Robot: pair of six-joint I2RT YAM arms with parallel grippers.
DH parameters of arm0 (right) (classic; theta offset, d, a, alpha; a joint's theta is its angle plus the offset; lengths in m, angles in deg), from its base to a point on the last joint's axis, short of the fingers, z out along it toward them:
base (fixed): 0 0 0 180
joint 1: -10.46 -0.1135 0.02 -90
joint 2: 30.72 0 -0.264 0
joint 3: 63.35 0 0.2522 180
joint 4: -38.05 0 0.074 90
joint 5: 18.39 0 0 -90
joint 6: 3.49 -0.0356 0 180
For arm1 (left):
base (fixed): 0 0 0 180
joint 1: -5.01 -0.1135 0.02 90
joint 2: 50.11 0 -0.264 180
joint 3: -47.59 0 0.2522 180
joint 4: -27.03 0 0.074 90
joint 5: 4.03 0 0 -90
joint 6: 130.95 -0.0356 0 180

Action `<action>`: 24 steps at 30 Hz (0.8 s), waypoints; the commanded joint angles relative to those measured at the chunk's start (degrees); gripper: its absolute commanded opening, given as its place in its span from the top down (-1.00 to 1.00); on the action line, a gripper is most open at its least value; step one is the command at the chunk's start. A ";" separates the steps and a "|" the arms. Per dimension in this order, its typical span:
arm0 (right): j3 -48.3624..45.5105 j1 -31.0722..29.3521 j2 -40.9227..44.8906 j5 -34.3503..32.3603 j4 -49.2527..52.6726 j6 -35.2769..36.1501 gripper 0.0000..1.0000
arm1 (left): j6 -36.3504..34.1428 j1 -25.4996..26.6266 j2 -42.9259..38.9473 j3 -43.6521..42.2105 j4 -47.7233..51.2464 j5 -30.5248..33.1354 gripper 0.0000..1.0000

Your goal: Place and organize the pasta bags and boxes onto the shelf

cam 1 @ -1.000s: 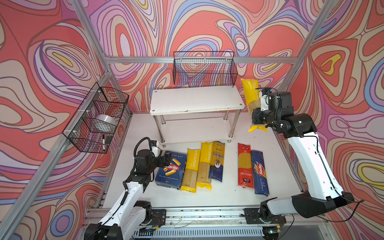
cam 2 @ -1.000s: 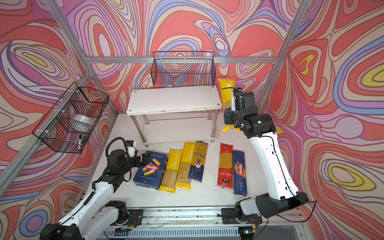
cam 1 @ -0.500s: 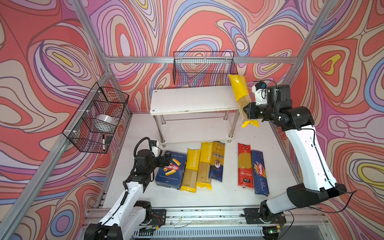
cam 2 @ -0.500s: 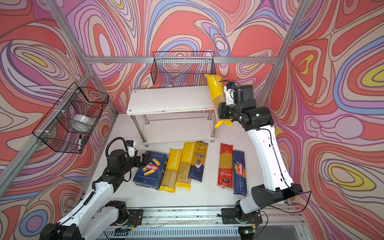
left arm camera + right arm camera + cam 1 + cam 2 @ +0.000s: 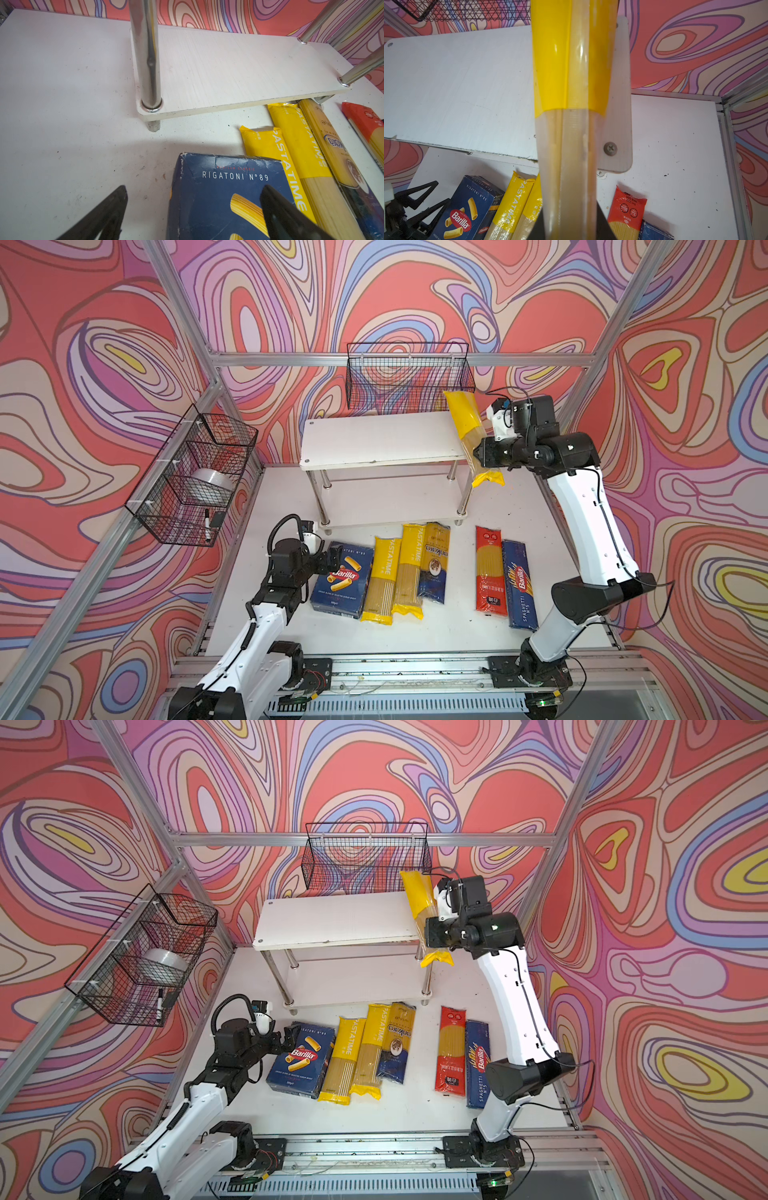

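Holding the yellow bag [image 5: 462, 419] near its lower end, your right gripper [image 5: 478, 457] has its fingers clamped on the clear part, so most of the pack stands above the grip and leans over the right end of the top board of the shelf [image 5: 374, 443]. Whether it touches the board you cannot tell. Expect a light, fairly stiff bundle in slippery film (the strands inside would snap if bent), so an off-centre hold like this may let it pivot; a grip nearer the middle would likely carry it flatter. Lay it down rather than drop it. Your left gripper [image 5: 193, 207] hangs with fingers apart, one over the bare table [image 5: 62, 104], the other over the face of the rigatoni box [image 5: 228, 178]. That carton looks rigid though dented; take it across its narrow sides.
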 commanded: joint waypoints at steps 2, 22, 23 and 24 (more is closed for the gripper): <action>6.21 -0.98 -2.64 -3.58 -3.09 1.64 1.00 | -0.30 0.15 0.07 1.34 0.87 0.03 -1.00; 6.95 -6.42 -2.43 -10.82 1.11 1.64 1.00 | -0.12 0.14 0.03 1.34 0.83 0.36 -1.00; 6.95 -6.55 -2.29 -10.90 1.46 1.60 1.00 | -0.12 0.18 0.04 1.33 0.84 0.38 -1.00; 6.95 -6.72 -2.13 -10.95 1.70 1.48 1.00 | -0.12 0.15 0.03 1.33 0.83 0.36 -1.00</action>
